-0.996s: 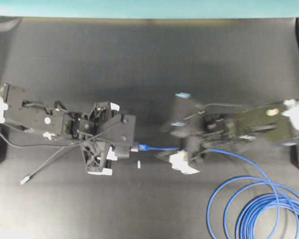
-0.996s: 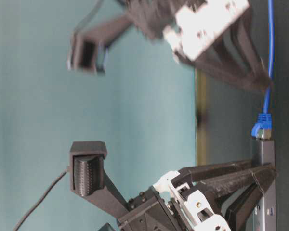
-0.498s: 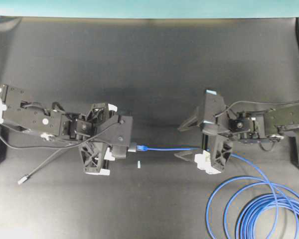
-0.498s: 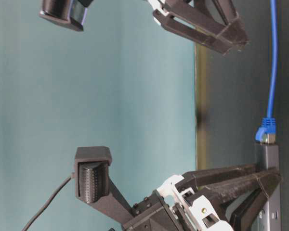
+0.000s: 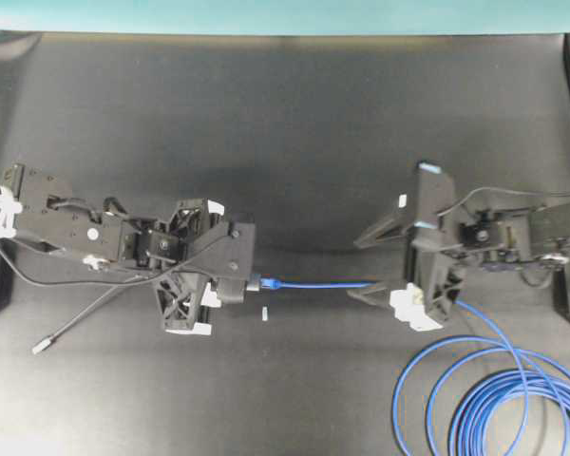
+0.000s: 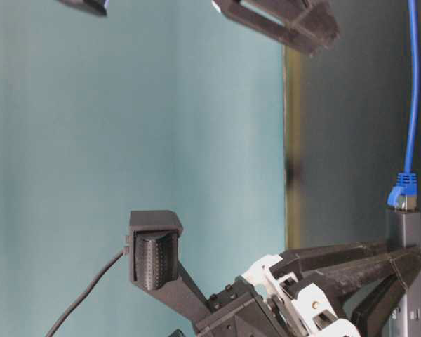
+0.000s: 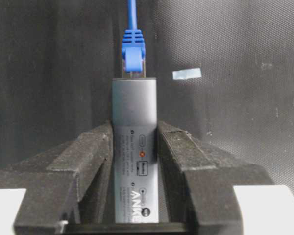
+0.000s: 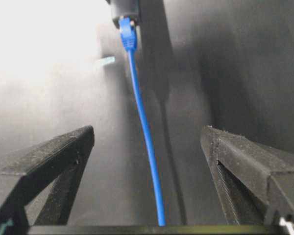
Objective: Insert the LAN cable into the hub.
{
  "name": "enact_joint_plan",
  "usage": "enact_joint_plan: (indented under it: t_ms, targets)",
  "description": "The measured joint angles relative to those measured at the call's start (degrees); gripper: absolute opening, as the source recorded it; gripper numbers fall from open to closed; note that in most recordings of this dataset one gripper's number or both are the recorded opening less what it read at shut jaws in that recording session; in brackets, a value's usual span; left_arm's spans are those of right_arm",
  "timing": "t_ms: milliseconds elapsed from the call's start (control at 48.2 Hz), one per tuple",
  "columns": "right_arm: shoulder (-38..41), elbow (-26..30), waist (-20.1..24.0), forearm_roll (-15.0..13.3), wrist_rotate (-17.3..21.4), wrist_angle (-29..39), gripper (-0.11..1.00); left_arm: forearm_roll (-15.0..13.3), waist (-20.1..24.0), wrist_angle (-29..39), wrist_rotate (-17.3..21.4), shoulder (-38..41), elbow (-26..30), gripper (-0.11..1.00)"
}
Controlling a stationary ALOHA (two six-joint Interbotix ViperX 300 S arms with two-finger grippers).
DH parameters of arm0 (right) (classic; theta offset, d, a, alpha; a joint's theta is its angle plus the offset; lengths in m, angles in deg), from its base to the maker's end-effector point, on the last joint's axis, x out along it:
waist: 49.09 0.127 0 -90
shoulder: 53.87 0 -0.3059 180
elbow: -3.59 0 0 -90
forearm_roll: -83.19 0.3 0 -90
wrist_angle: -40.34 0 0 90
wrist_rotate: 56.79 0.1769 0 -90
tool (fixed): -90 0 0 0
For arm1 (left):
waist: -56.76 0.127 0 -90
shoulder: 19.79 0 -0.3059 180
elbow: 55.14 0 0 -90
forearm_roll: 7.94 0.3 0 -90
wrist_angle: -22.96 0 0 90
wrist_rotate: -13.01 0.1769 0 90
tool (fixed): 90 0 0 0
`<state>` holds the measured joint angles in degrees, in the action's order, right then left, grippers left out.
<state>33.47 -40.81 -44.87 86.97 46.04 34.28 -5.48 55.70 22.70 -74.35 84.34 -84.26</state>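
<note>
A dark table (image 5: 294, 123) carries two robot arms facing each other. The left end effector (image 7: 135, 161) has its two black fingers (image 7: 85, 161) on either side of the hub (image 7: 135, 147), a slim grey bar pointing away from it; the fingers sit just beside the hub's flanks, and whether they press on it or have slackened cannot be told. Pale print on the hub reads "ANKE", the rest cut off by the frame edge, with small round icons and one orange dot above it; the smaller print is too fine to read. The LAN cable (image 7: 134, 46) has its blue-booted plug seated in the far end of the hub, straight ahead of the left end effector. Only the left wrist view shows the lettering. A small pale strip of tape (image 7: 186, 74) lies on the table just beside the plug. In the overhead view the cable (image 5: 323, 283) runs in a straight line from the hub (image 5: 254, 282) to the right end effector (image 5: 385, 266), passes under it, then gathers in blue loops near that arm's side. The right end effector (image 8: 147, 147) is spread wide, released, the cable passing between its fingers untouched. A thin grey cord (image 5: 85, 318) with a silver plug trails behind the left arm, seen only overhead.
</note>
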Motion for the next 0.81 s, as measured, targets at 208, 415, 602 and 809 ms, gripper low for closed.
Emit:
enact_joint_plan:
  t_ms: [208, 415, 602, 809]
  targets:
    - [-3.16, -2.20, 0.00, 0.09, 0.53, 0.00, 0.86, 0.00, 0.44, -0.79, 0.00, 0.00, 0.00, 0.86]
    - [-6.77, -4.48, 0.09, 0.09, 0.62, 0.53, 0.86, 0.00, 0.97, 3.16, -0.18, -2.46, -2.46, 0.79]
    - [-11.51, -7.38, 0.00, 0.09, 0.62, 0.97, 0.86, 0.00, 0.97, 6.59, -0.88, -12.30, -7.12, 0.79]
    - [-17.14, -10.02, 0.00, 0.18, 0.62, 1.05, 0.86, 0.00, 0.97, 6.68, -1.14, -24.26, -12.48, 0.79]
